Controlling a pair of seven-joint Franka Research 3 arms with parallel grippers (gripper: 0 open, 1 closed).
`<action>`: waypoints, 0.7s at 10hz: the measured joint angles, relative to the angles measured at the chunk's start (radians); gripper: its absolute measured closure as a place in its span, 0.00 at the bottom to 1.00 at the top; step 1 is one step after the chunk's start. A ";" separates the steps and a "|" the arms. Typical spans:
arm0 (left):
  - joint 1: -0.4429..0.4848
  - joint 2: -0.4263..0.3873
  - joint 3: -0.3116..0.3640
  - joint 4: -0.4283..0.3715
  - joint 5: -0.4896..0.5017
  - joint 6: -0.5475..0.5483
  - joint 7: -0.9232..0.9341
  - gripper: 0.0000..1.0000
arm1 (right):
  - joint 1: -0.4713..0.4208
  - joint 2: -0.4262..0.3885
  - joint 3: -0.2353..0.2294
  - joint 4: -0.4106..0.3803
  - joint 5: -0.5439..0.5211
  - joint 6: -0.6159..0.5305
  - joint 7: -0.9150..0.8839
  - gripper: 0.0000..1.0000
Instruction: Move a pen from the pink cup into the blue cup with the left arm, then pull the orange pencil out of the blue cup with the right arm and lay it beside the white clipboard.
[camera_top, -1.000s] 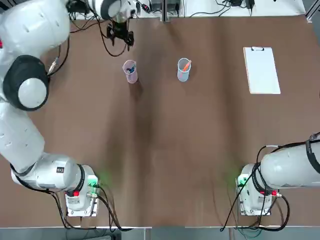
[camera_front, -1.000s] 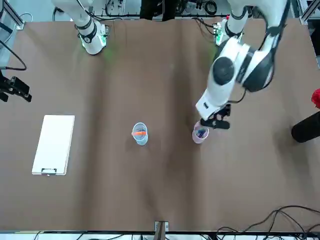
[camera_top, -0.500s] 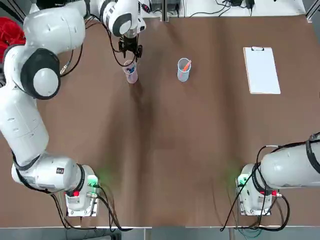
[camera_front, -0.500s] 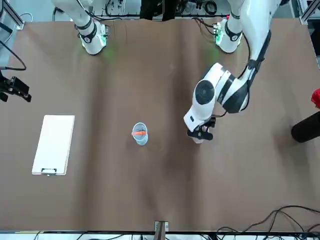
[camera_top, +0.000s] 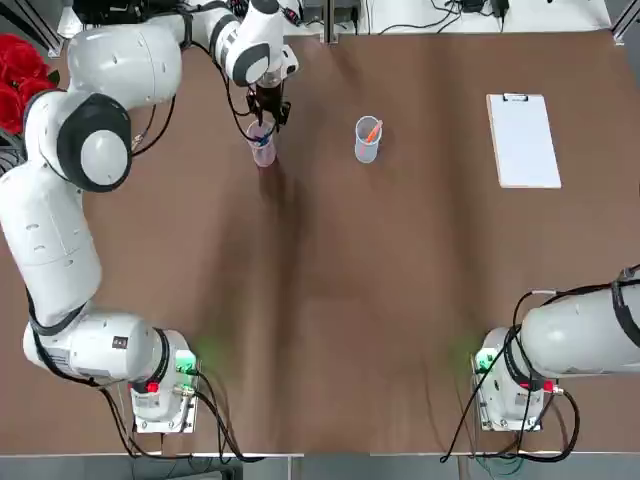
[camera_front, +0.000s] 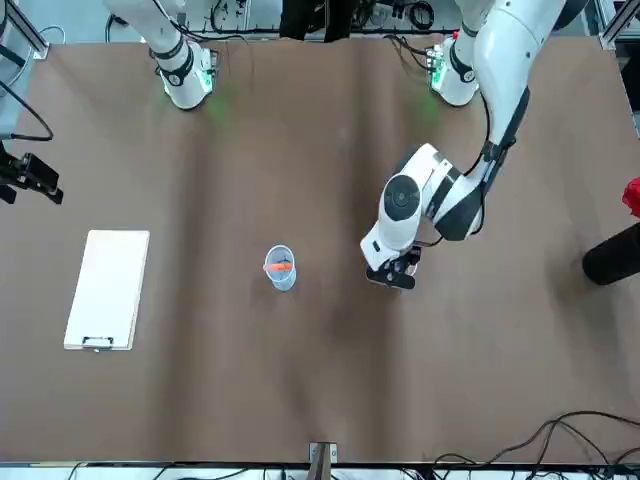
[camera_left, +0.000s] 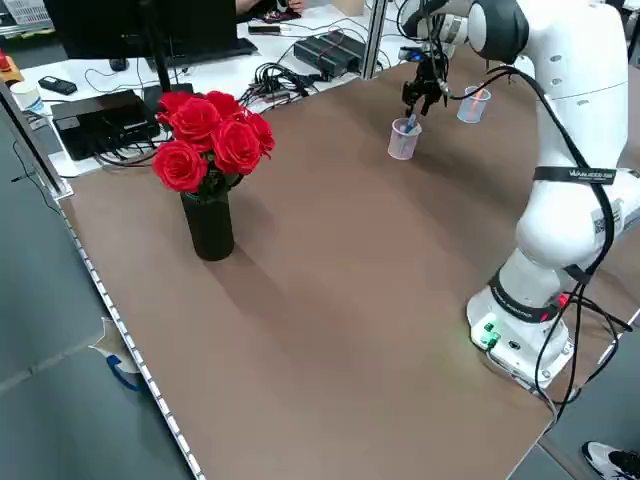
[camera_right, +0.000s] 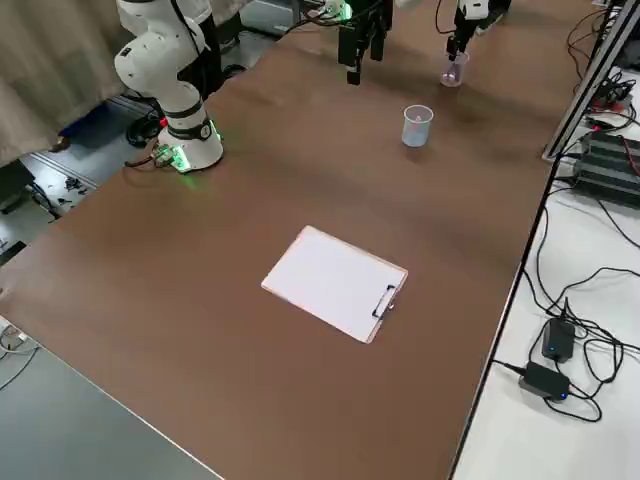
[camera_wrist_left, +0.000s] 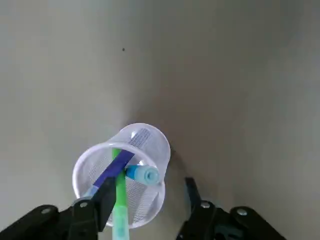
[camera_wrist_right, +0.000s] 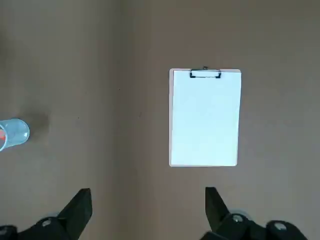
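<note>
In the left wrist view's lower left, the left gripper (camera_wrist_left: 145, 192) is closing, holding nothing; it should center one pen (camera_wrist_left: 120, 200) while closing gently.

The top view looks straight down from overhead; the front view faces the robot, sharing the tabletop (camera_top: 330, 300).

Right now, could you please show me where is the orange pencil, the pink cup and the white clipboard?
Orange pencil (camera_top: 374, 132): top view, end above the rim.
Pink cup (camera_left: 403, 144): left side view, outer wall.
White clipboard (camera_wrist_right: 204, 120): right wrist view, middle of its sheet.
</note>
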 joint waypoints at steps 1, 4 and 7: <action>0.000 0.003 0.000 0.003 0.022 0.000 0.000 0.39 | 0.000 0.000 0.000 0.000 0.000 0.000 0.000 0.00; 0.000 0.003 0.000 0.011 0.042 0.000 0.000 0.49 | 0.000 0.000 0.000 0.000 0.000 0.000 0.000 0.00; -0.001 0.007 0.000 0.011 0.050 0.000 0.002 0.51 | 0.000 0.000 0.000 0.000 0.000 0.000 0.000 0.00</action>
